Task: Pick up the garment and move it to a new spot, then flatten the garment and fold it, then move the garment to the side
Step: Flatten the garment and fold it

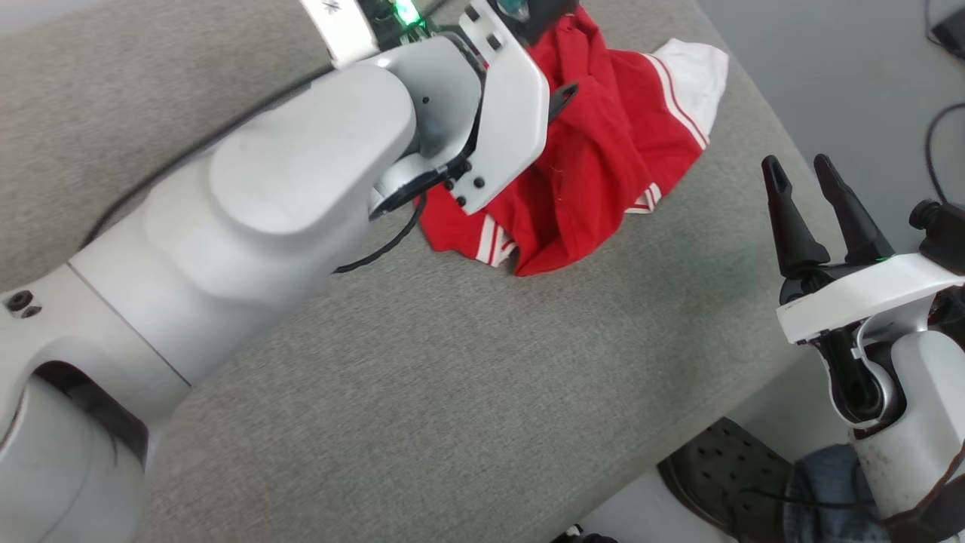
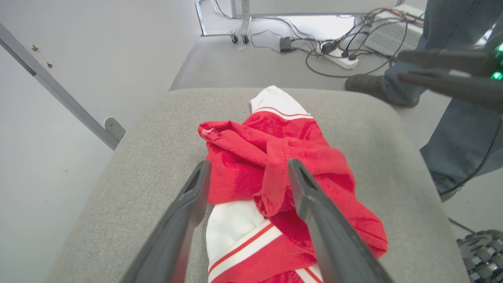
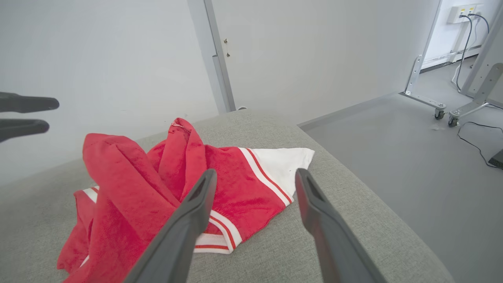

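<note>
The garment (image 1: 603, 151), red with white sleeves and red-white striped trim, lies crumpled in a heap on the grey padded surface (image 1: 452, 362) near its far right corner. My left gripper (image 2: 248, 163) hangs open just above the heap, its fingers on either side of a raised red fold (image 2: 271, 173), holding nothing. In the head view my pale left forearm (image 1: 301, 188) covers much of the garment. My right gripper (image 1: 795, 162) stands open off the surface's right edge, and in its own view (image 3: 256, 173) it points at the garment (image 3: 129, 184), apart from it.
A person's jeans leg (image 2: 456, 129) and dark shoe (image 1: 716, 467) are by the surface's right side. Cables and a power strip (image 2: 334, 55) lie on the grey floor beyond. A white wall with a metal rail (image 2: 59, 92) runs along one side. Wheeled frame legs (image 3: 436, 108) stand farther off.
</note>
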{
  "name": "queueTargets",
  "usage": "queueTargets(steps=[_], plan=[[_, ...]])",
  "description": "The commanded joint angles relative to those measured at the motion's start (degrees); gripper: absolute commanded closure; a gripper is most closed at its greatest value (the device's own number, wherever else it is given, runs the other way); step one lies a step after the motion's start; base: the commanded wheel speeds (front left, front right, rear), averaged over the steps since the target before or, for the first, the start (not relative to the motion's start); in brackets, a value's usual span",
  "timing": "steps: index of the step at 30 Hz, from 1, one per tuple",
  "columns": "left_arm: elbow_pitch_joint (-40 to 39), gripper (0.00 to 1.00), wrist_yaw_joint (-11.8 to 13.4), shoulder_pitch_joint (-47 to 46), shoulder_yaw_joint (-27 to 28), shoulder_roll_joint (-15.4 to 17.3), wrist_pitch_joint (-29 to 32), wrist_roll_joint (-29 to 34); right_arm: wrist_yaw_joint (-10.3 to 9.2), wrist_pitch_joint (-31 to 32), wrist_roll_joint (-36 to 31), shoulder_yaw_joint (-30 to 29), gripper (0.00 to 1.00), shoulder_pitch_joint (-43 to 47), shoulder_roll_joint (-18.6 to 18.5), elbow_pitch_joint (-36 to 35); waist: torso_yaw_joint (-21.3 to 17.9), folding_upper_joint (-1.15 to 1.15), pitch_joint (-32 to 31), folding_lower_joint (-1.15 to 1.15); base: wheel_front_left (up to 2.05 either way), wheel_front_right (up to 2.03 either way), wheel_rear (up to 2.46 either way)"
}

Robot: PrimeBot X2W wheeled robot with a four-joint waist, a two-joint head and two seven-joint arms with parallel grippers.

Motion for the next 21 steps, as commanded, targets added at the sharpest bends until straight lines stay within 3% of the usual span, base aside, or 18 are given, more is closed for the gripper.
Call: queueTargets(steps=[1,11,21], plan=[[0.14,0.0,0.13,0.7,0.01,-0.21,1.11,2.1,-0.02,0.14,-0.25,-0.09,0.0,0.64,0.36,-0.3,-0.67,0.0,0.31,0.0,0.0,0.0,0.0],[5.2,0.0,0.13,2.78,0.05,-1.36,5.36,14.12,-0.02,-1.0,-0.47,-2.14,0.0,3.62,2.05,-1.87,-1.55,0.0,2.98,0.0,0.0,0.0,0.0],[7.96,0.0,0.13,4.25,0.03,-3.61,7.85,13.6,-0.02,-0.99,-1.09,-3.41,0.0,5.01,3.5,-3.5,-1.59,0.0,4.51,0.0,0.0,0.0,0.0]])
